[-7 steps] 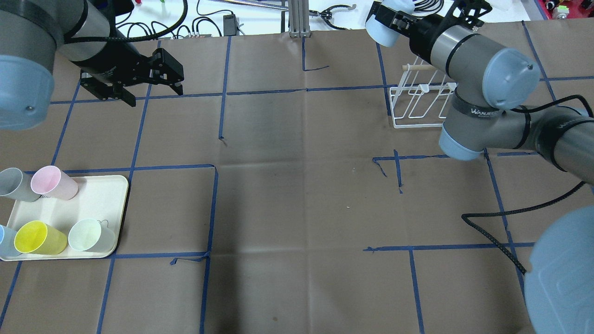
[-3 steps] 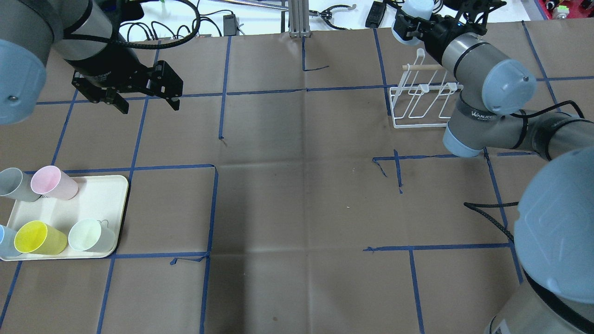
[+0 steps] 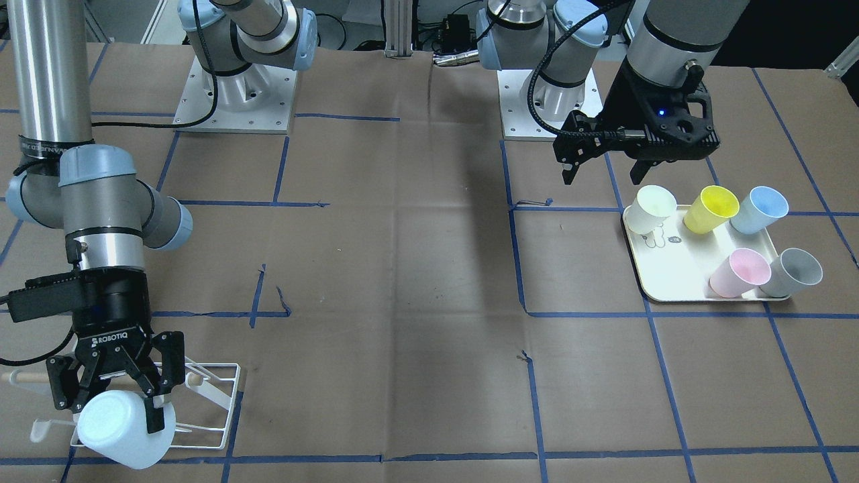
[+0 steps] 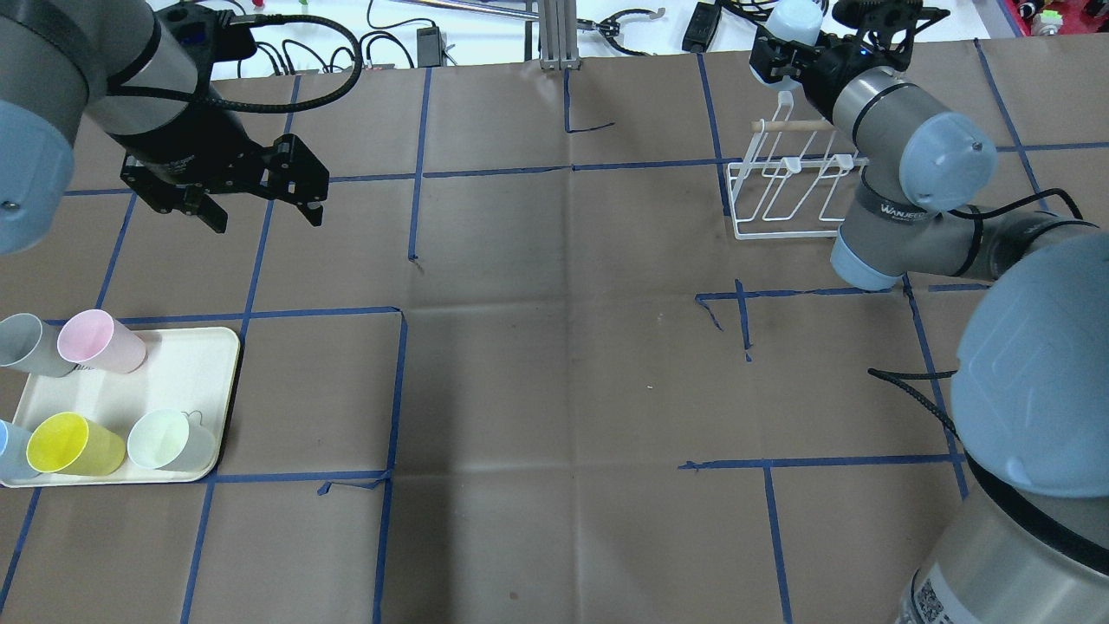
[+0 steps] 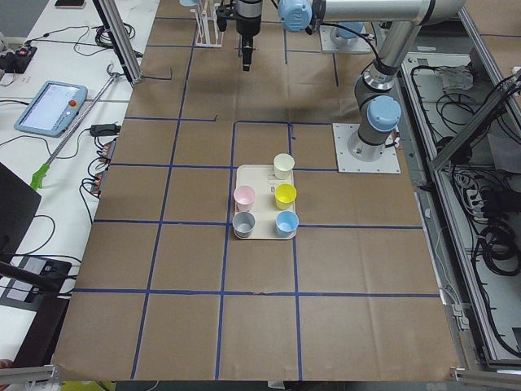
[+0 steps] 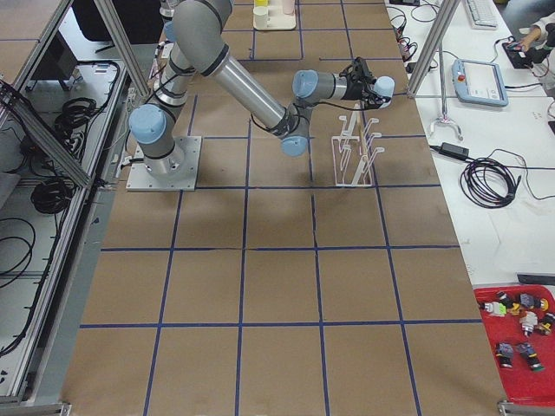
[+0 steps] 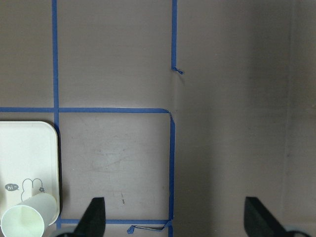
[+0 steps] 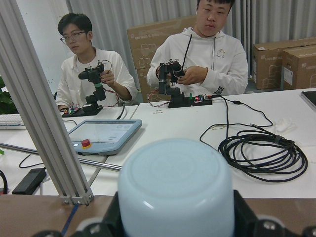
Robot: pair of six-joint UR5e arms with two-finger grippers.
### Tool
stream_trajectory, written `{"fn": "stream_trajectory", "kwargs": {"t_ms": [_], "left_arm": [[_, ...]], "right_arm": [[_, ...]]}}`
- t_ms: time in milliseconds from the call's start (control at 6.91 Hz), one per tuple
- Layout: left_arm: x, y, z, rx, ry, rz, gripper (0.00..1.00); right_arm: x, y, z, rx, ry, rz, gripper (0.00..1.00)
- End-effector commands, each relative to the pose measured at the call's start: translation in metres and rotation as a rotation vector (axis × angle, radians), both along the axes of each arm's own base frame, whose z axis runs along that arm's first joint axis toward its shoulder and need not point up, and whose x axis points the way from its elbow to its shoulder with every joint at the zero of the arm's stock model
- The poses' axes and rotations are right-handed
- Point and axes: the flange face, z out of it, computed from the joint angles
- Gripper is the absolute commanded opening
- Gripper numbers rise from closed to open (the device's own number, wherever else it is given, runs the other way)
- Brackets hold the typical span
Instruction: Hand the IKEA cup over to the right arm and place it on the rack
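Pale-blue cup [image 3: 124, 429]: gripped by the right tool [image 3: 111, 410], tilted, with its closed base pointing up. It hangs over the end of the rack [image 3: 218, 396] farthest from the robot, near the far edge of the counter [image 4: 554, 347]. Whether it touches a prong cannot be told.
Right tool state: fingers pressed against opposite sides of the cup's wall; in the right wrist view the cup's rounded base fills the lower middle.
Rack detail: white wire, standing on the brown paper cover, with a pale wooden dowel [image 4: 790, 126] across its far end.
Left tool [image 3: 602, 176]: jaws spread wide with nothing between them, hovering above the counter just beside the robot-side end of the tray [image 3: 678, 272].
Tray contents: five cups standing mouth up, coloured white [image 3: 654, 209], yellow [image 3: 711, 209], blue [image 3: 760, 209], pink [image 3: 740, 272] and grey [image 3: 793, 272].
Background: two people sit beyond the counter's far edge, each handling a small dark device.
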Motion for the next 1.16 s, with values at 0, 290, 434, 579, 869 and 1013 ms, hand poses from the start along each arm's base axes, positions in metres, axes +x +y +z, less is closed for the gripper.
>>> {"fn": "stream_trajectory", "kwargs": {"t_ms": [0,290,434,579,869,1013], "left_arm": [[0.087,0.015,-0.01,0.067,0.008,-0.052,1.0],[0.164,0.044,-0.039,0.118,0.044,-0.102,0.99],[0.193,0.067,-0.057,0.152,0.036,-0.081,0.99],[0.213,0.09,-0.069,0.147,0.034,-0.052,0.99],[0.219,0.106,-0.082,0.159,0.045,0.018,0.99],[0.213,0.112,-0.087,0.164,0.049,0.068,0.99]], "right_arm": [[-0.01,-0.004,-0.012,0.02,0.065,-0.072,0.28],[-0.009,-0.005,-0.017,0.03,0.062,-0.071,0.28],[-0.008,-0.005,-0.024,0.038,0.06,-0.067,0.28],[-0.008,-0.002,-0.029,0.049,0.056,-0.068,0.28],[-0.007,-0.001,-0.033,0.059,0.052,-0.067,0.37],[-0.007,-0.001,-0.034,0.063,0.044,-0.07,0.58]]}}
